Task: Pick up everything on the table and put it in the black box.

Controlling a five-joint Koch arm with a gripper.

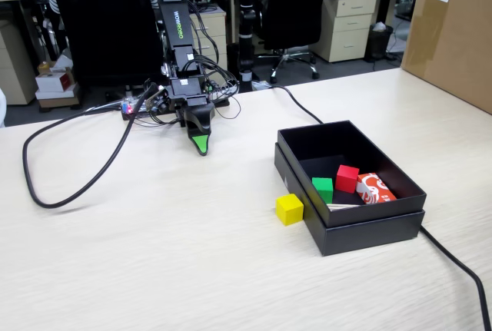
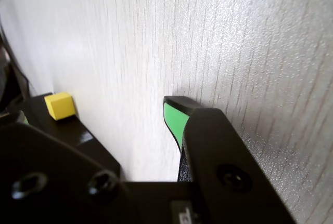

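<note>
Sitting on table (image 1: 154, 254): one yellow cube (image 1: 290, 209) | black box (image 1: 369, 227): one green cube (image 1: 323, 189), one red cube (image 1: 347, 178) | jaws: cannot tell

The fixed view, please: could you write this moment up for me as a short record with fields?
yellow cube: on the table, outside the black box, close against its left wall
box contents: green cube, red cube, an orange-and-white item
gripper: low over the table, left of the box, holding nothing; whether its jaws are open cannot be told
cable: loops across the table at left
brown carton: far right
</note>
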